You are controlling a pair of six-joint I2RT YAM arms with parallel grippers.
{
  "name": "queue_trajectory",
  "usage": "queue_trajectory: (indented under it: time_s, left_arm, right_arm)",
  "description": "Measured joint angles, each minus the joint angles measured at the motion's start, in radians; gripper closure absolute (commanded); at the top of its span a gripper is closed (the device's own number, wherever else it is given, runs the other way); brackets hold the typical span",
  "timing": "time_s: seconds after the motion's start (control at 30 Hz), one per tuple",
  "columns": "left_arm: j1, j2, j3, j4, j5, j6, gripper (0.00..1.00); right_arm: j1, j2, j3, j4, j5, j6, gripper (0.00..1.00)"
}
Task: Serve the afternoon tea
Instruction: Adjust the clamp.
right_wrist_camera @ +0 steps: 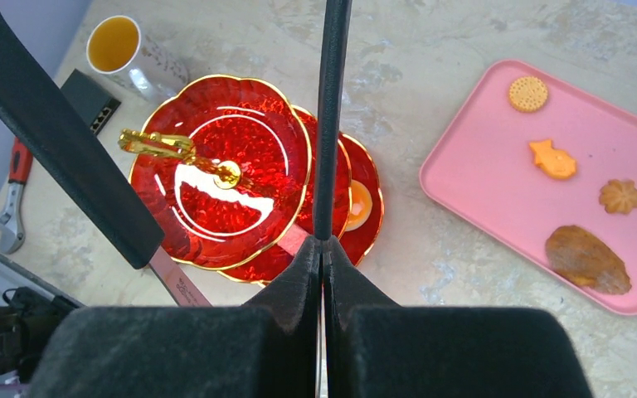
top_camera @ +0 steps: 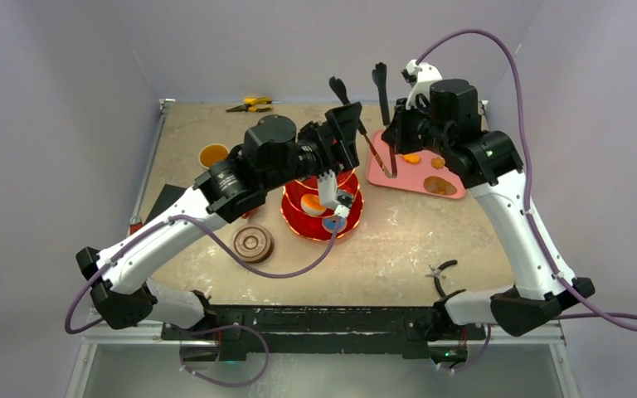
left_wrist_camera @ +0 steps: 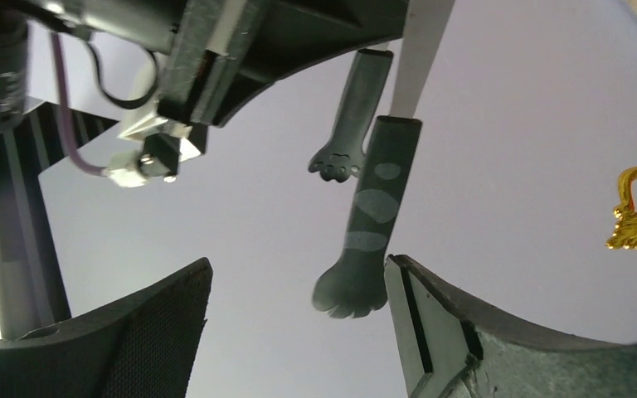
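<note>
The red three-tier stand (top_camera: 299, 220) (right_wrist_camera: 240, 141) with its gold handle (right_wrist_camera: 158, 143) stands mid-table, with an orange pastry (right_wrist_camera: 358, 203) on a lower tier. Left of it are the white mug of amber tea (top_camera: 213, 155) (right_wrist_camera: 114, 41) and the brown cup with saucer (top_camera: 253, 244). My right gripper (right_wrist_camera: 323, 245) is shut on one arm of the black tongs (top_camera: 379, 79), held upright over the pink tray (top_camera: 419, 178). My left gripper (left_wrist_camera: 299, 332) is open above the stand, and one paw-shaped tong tip (left_wrist_camera: 350, 290) lies between its fingers, close to the right one.
The pink tray (right_wrist_camera: 481, 166) holds a round biscuit (right_wrist_camera: 528, 93), a fish pastry (right_wrist_camera: 552, 159), a flower biscuit (right_wrist_camera: 619, 196) and a brown pastry (right_wrist_camera: 587, 259). Yellow pliers (top_camera: 251, 104) lie at the back edge, black pliers (top_camera: 444, 274) front right, a black box (top_camera: 163, 199) at left.
</note>
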Motion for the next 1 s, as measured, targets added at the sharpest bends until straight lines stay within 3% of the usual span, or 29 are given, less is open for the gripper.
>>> queue_trajectory:
  time_s: [0.27,0.47,0.57,0.67,0.73,0.77,0.83,0.87,1.0]
  left_arm:
    - [0.009,0.063,-0.006,0.018,-0.059,0.0,0.38]
    - [0.025,0.099,0.006,0.016,-0.078,0.0,0.72]
    - [0.033,0.124,0.037,0.014,-0.085,0.0,0.76]
    - [0.034,0.135,0.051,0.003,-0.087,0.0,0.77]
    - [0.035,0.136,0.052,0.002,-0.087,0.0,0.78]
    - [0.035,0.136,0.052,0.002,-0.087,0.0,0.79]
    - [0.036,0.136,0.052,0.002,-0.086,0.0,0.82]
    - [0.037,0.136,0.052,0.002,-0.086,0.0,0.82]
    - [0.037,0.136,0.055,0.011,-0.082,-0.033,0.86]
  right_arm:
    - [0.0,-0.009,0.0,-0.004,-0.044,0.001,1.0]
    - [0.0,-0.016,-0.006,-0.004,-0.08,0.002,1.0]
    - [0.0,-0.021,-0.009,-0.003,-0.089,0.002,0.98]
    - [-0.002,-0.021,-0.009,0.002,-0.091,0.006,0.71]
    - [-0.002,-0.023,-0.009,0.002,-0.106,0.012,0.45]
    - [-0.002,-0.025,-0.009,0.003,-0.115,0.02,0.27]
    - [-0.001,-0.034,-0.009,0.006,-0.122,0.027,0.07]
    - [-0.001,-0.042,-0.008,0.009,-0.117,0.031,0.02]
    - [-0.001,-0.073,0.041,0.027,-0.066,0.052,0.01]
